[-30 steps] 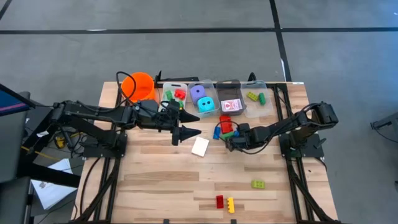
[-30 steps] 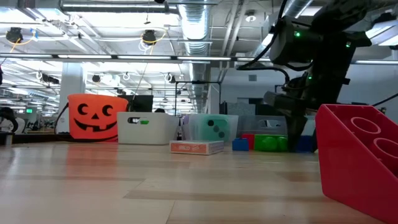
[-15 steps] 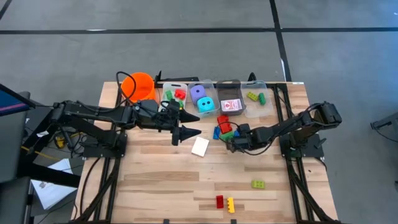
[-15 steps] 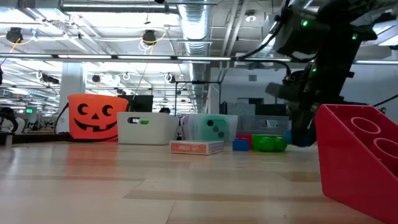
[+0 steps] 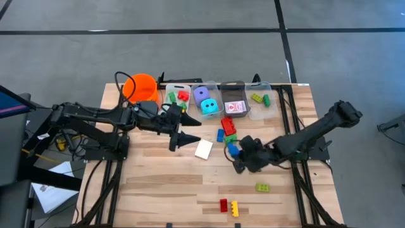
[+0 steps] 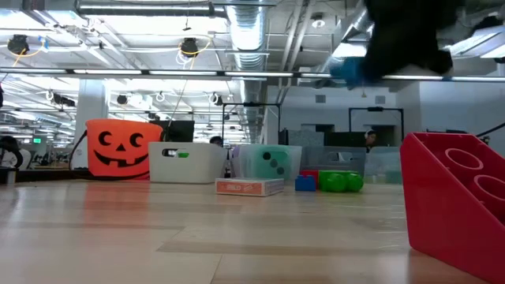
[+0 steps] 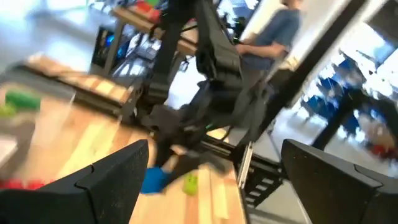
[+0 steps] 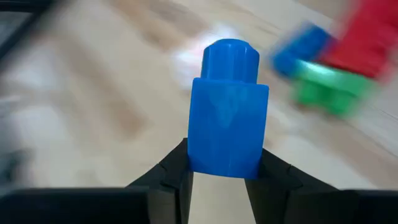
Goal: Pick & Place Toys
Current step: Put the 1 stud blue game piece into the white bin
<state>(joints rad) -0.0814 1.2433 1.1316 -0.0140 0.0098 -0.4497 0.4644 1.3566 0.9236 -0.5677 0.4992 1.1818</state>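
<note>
A small blue brick [image 8: 229, 115] has been clamped in the right gripper [image 5: 237, 154] jaws and lifted off the worktop [image 5: 158, 183], away from the remaining brick cluster [image 5: 226, 129], ready for binning, while the left gripper [image 5: 183, 133] waits nearby, jaws apart.

Your blue brick [image 8: 228, 118] sits upright, stud up, pinched above the table; red and green bricks [image 5: 229, 128] lie nearby.
</note>
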